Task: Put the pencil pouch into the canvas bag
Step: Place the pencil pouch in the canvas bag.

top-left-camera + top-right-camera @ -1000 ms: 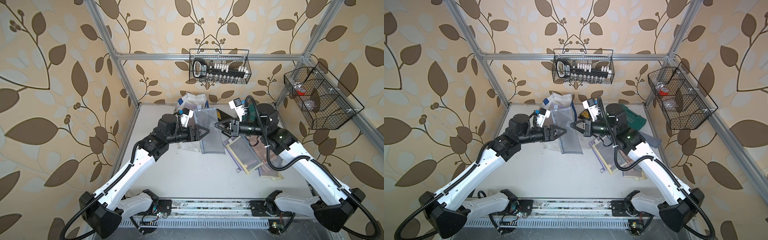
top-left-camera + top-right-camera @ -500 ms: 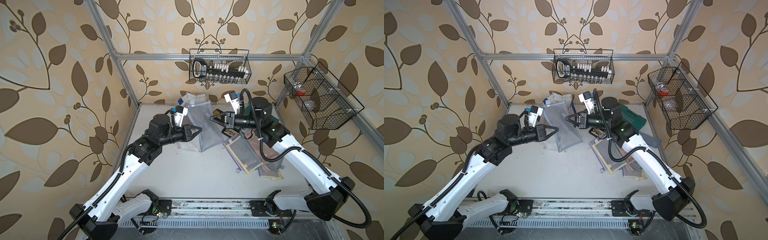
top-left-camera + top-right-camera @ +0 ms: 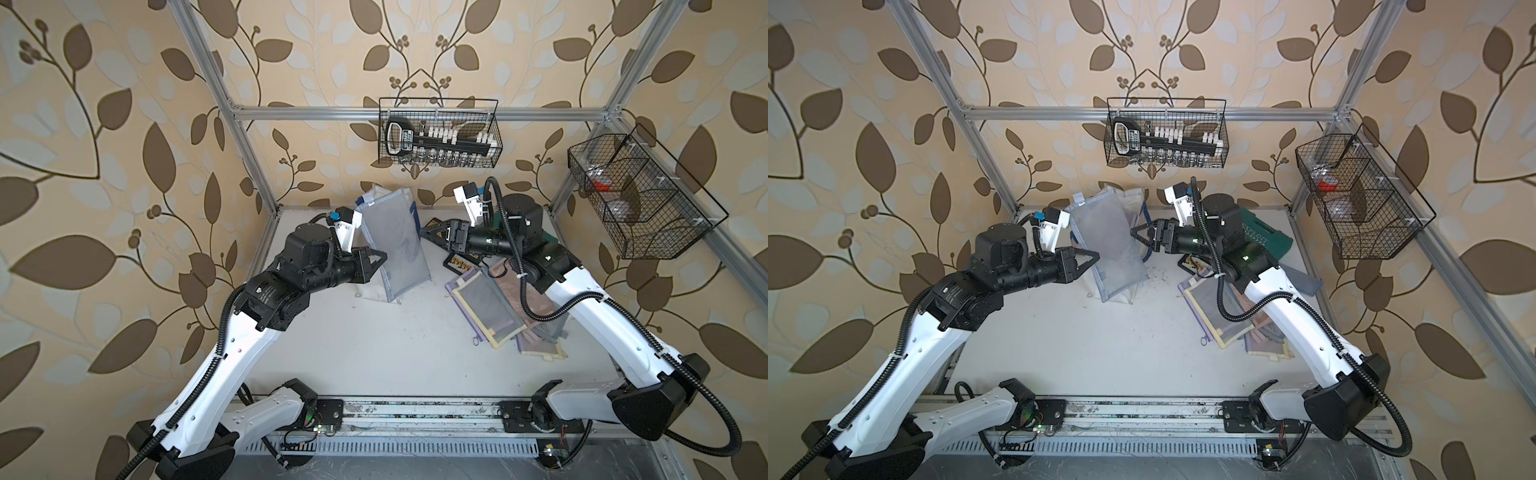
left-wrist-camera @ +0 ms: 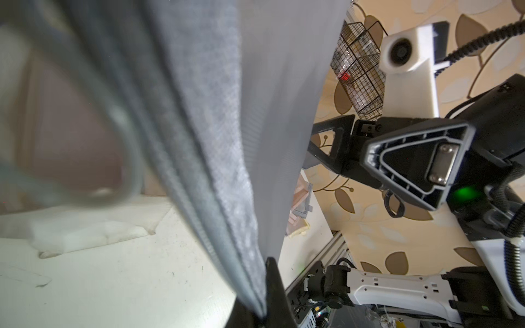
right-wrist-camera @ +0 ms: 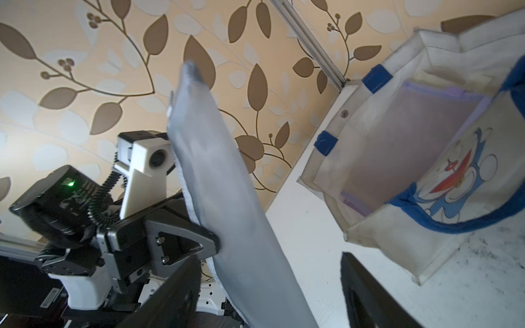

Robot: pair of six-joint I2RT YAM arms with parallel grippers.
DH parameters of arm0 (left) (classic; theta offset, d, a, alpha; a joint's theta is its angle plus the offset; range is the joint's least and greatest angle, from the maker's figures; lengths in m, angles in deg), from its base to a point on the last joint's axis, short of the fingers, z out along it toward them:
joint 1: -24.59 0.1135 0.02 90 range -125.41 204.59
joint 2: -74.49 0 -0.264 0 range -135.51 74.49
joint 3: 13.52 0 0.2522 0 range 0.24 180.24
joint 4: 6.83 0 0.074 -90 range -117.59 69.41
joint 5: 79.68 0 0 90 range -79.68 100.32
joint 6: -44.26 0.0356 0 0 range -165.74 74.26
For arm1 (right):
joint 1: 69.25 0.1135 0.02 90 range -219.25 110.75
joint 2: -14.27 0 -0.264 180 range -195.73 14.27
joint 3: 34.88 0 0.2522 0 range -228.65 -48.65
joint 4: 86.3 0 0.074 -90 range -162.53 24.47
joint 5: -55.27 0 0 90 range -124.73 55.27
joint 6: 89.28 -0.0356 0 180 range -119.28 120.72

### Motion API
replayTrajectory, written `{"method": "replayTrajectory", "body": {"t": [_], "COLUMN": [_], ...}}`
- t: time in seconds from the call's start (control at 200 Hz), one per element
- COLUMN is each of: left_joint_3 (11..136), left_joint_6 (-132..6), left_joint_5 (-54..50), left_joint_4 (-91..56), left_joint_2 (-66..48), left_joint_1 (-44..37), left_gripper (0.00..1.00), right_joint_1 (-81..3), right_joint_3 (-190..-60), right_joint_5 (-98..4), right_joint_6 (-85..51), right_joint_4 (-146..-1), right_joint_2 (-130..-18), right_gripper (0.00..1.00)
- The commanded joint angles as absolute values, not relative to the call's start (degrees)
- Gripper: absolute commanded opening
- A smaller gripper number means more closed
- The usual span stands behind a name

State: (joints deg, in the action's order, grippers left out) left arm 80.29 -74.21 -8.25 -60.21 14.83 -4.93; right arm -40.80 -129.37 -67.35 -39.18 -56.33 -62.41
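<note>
Left fingers (image 3: 381, 257) pinch the pencil pouch (image 3: 397, 241) upright.
Right fingers (image 3: 428, 235) gape just beside its opposite edge; canvas bag (image 5: 468, 170) stands behind, near the surface's (image 3: 374, 353) far edge.

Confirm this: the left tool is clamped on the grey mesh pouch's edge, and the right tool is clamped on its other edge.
Not quite. The left tool is clamped on the grey mesh pouch, but the right tool stands open, not clamped; the right wrist view shows its jaws spread wide.
</note>
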Motion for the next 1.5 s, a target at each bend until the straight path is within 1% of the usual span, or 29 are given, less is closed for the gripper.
{"method": "replayTrajectory", "body": {"t": [0.0,0.065,0.135,0.35,0.445,0.46,0.575,0.78,1.015,1.29,1.495], "left_joint_3": [86.42,89.29,92.57,105.44,110.25,110.97,114.38,115.05,106.81,106.18,108.36], "left_joint_6": [-69.46,-68.25,-66.69,-60.55,-57.56,-57.08,-53.76,-48.42,-46.66,-47.48,-47.83], "left_joint_5": [-4.11,-2.81,-0.51,13.12,17.22,17.68,20.71,19.97,12.33,5.43,5.98], "left_joint_4": [-65.5,-67.26,-69.13,-75.78,-76.04,-76.15,-75.32,-73.63,-67.18,-66.58,-70.17], "left_joint_2": [12.38,10.49,8.0,-3.21,-7.66,-9.7,-15.16,-22.41,-24.08,-29.85,-33.4], "left_joint_1": [-4.41,-4.4,-4.32,-3.46,-2.77,-2.68,-1.49,-0.11,0.66,2.56,3.76], "left_gripper": [0.0,0.0,0.0,0.0,0.0,0.0,0.0,0.0,0.0,0.0,0.0], "right_joint_1": [-42.73,-44.2,-45.59,-48.32,-49.06,-49.19,-50.41,-51.17,-54.03,-58.16,-60.3], "right_joint_3": [-131.41,-131.54,-131.28,-129.88,-126.9,-126.42,-122.54,-118.88,-112.92,-108.08,-108.06], "right_joint_5": [-62.82,-61.67,-60.45,-52.18,-48.37,-47.83,-46.01,-43.89,-44.0,-45.05,-45.03], "right_joint_6": [-39.46,-39.45,-38.85,-30.19,-26.93,-26.6,-25.17,-24.44,-23.77,-21.22,-19.08], "right_joint_4": [-51.09,-48.67,-46.05,-31.94,-27.77,-27.25,-24.68,-21.81,-21.18,-22.86,-24.08], "right_joint_2": [-61.94,-61.71,-61.06,-58.56,-56.52,-56.2,-53.75,-51.06,-49.48,-52.04,-55.52], "right_gripper": [0.88,0.93,0.95,0.96,0.96,0.96,0.96,0.96,0.96,0.96,0.96]}}
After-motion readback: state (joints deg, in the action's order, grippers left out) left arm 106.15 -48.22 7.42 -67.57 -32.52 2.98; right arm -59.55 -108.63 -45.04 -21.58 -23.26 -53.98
